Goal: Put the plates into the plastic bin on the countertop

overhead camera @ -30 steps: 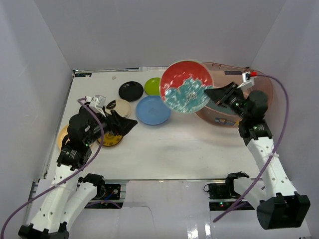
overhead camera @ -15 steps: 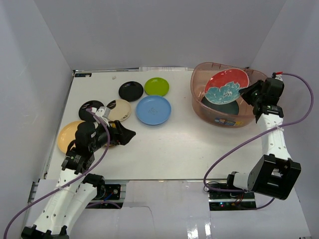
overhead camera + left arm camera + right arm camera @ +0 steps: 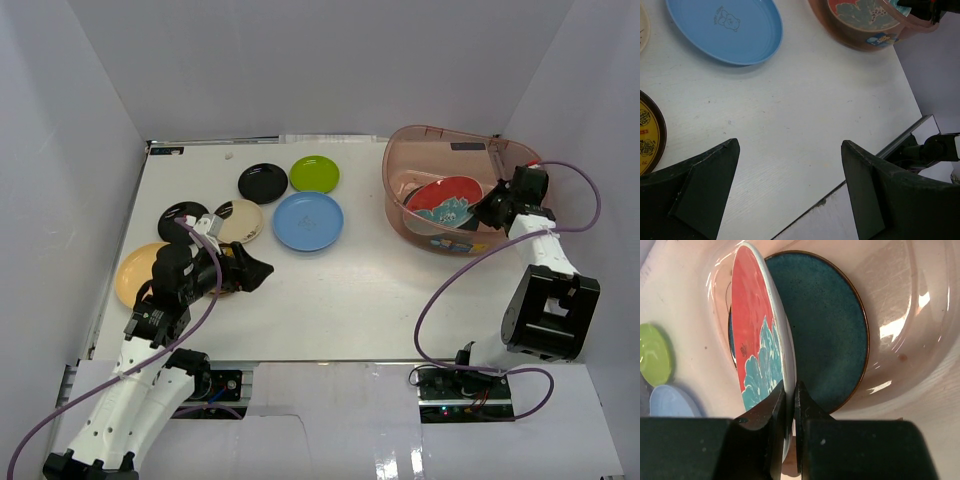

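Left gripper [image 3: 790, 160] spread open, empty, over white surface [image 3: 805, 115]. At 2 o'clock, translucent pinkish plastic bin [image 3: 410, 232]: right gripper [image 3: 790, 390] pinches rim of red-and-teal floral round plate [image 3: 752, 340], tilted over flat dark teal plate [image 3: 825, 325]. Glazed, stiff, probably slippery, chippable; rim hold suits.

The plastic bin [image 3: 450, 136] at the far right corner is glowing translucent pinkish brown, its label [image 3: 874, 40] showing blue and yellow. Inside, the floral plate [image 3: 752, 340] is showing red above white-edged teal petals, and the dark teal plate [image 3: 825, 325] is showing a brown rim. On the white countertop [image 3: 350, 290], a glossy black plate [image 3: 262, 182] and a lime green plate [image 3: 314, 173] are lying by the far edge. The light blue plate [image 3: 308, 220] is carrying a faint bear outline. Toward the left edge are lying a cream-and-black plate [image 3: 240, 222], a second black plate [image 3: 175, 212], a pale orange plate [image 3: 130, 275] and the amber plate [image 3: 646, 131], dark-rimmed with reddish marks.
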Controlling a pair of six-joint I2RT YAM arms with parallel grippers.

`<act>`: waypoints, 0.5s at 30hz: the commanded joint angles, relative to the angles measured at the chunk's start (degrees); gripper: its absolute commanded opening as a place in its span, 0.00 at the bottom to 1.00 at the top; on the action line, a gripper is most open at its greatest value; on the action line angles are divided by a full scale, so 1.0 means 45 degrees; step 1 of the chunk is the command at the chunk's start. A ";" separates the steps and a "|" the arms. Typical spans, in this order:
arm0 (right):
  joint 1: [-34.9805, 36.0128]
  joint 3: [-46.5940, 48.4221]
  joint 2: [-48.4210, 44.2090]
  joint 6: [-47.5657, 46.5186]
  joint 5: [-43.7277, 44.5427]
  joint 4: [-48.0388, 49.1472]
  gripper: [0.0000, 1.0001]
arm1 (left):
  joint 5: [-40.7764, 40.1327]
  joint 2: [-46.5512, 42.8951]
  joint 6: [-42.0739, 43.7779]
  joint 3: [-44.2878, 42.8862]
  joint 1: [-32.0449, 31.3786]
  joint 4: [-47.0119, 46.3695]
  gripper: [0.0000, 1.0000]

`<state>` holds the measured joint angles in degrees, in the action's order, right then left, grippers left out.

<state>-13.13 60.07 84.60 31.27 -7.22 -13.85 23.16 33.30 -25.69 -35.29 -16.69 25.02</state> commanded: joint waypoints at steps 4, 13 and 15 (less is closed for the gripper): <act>-0.0052 0.0010 -0.0167 -0.0307 -0.0485 0.1749 0.10 | 0.0167 0.0100 0.0104 0.0068 -0.0061 -0.0246 0.93; -0.0033 0.0633 0.0516 -0.1459 0.0998 0.0013 0.95 | 0.0147 0.0237 0.0085 0.0088 -0.0042 -0.0246 0.93; -0.0052 0.0654 0.0498 -0.1596 0.1331 -0.0067 0.98 | 0.0147 0.0256 0.0085 0.0068 -0.0042 -0.0246 0.93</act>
<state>-13.21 60.01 87.11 26.85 -4.03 -13.39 23.16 34.48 -25.71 -35.27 -16.69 24.82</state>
